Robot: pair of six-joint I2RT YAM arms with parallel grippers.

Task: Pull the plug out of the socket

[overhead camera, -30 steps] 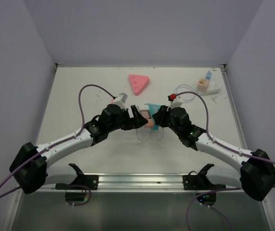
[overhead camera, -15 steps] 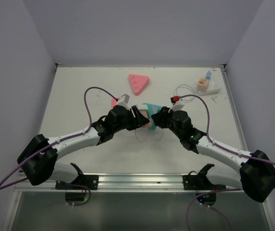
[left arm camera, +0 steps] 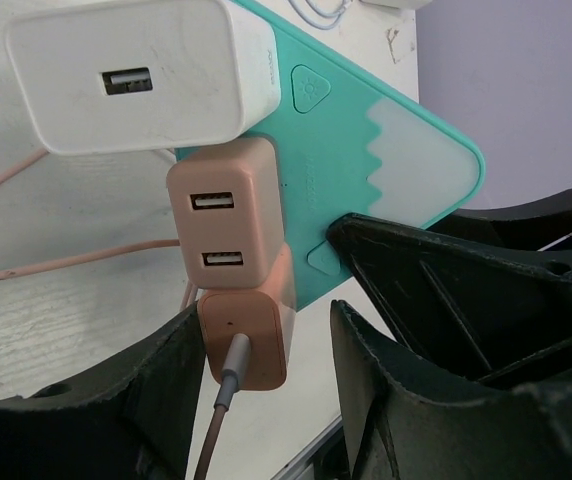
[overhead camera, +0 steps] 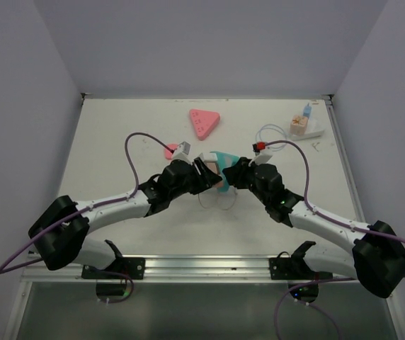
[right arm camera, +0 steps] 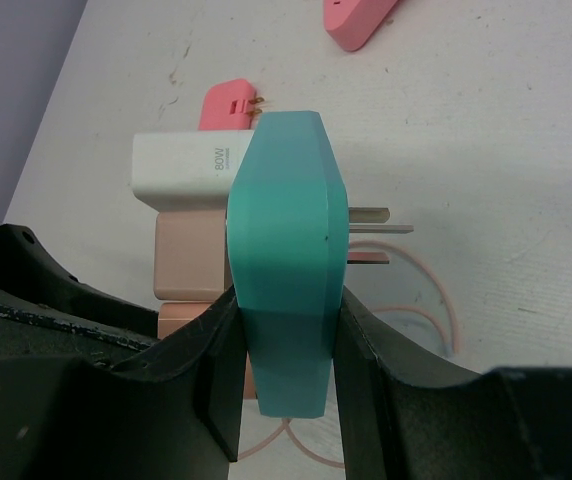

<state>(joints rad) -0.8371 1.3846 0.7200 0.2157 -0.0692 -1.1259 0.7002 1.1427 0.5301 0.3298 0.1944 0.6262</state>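
Our right hand (right arm camera: pixel 286 380) is clenched tight on the green socket (right arm camera: pixel 286 230). One finger presses on each flat side, so from this hand we see only the socket's thin edge.

Three things stick out of the socket on the left side of this hand. The white charger (right arm camera: pixel 181 165) is farthest from the fingers. Next comes a tan block (left arm camera: pixel 231 215) with two small holes. The tan plug (left arm camera: pixel 246 335) is closest to the fingers and is in the socket. On the right side of this hand, three metal prongs (right arm camera: pixel 371 230) poke out of the socket.

Our left hand (left arm camera: pixel 266 318) comes at the socket from the other side. The plug sits right between its two fingers. A grey cord (left arm camera: pixel 221 410) runs from the plug back toward this hand. One finger touches the plug's side. By the other finger we see a thin strip of table (overhead camera: pixel 117 142). So this hand is around the plug but not clenched on it.

A thin pink cord (left arm camera: pixel 56 265) lies on the table just past the left hand's fingers. A pink triangle (overhead camera: pixel 204 122) lies well beyond both hands.
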